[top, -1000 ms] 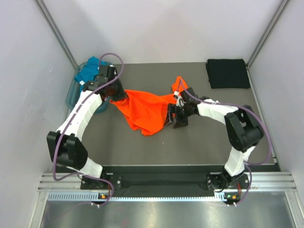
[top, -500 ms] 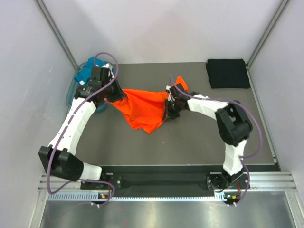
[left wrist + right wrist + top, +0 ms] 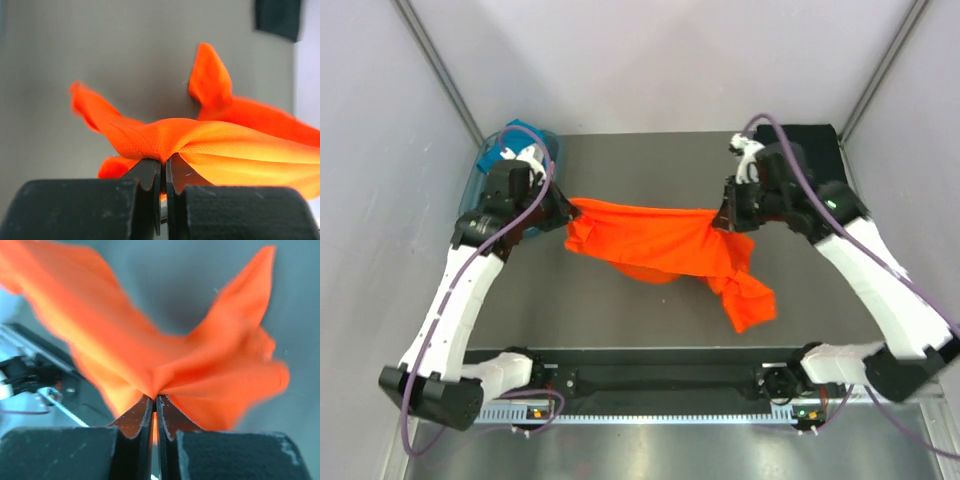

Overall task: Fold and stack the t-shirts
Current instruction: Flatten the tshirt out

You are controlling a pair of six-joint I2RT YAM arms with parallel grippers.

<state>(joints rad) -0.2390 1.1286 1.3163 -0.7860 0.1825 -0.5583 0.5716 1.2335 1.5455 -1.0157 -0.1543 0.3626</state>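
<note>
A bright orange t-shirt (image 3: 655,243) hangs stretched between both arms above the middle of the table, one end drooping toward the front right. My left gripper (image 3: 566,211) is shut on its left end, the cloth bunched at the fingertips (image 3: 150,170). At the right end, my right gripper (image 3: 725,222) is shut on the shirt too, fabric (image 3: 165,365) pinched between its tips. A folded black t-shirt (image 3: 820,138) lies at the back right corner, partly behind the right arm. A teal t-shirt (image 3: 502,152) sits in the basket at back left.
The translucent blue-green basket (image 3: 472,190) stands at the back left, just behind the left arm. Grey side walls close in the table on both sides. The dark table surface (image 3: 620,310) shows below the hanging shirt.
The right gripper closed on the orange shirt and lifted it away to the right. The shirt went from hanging from the left gripper, partly draped on the table, to a band pulled out between both arms.
</note>
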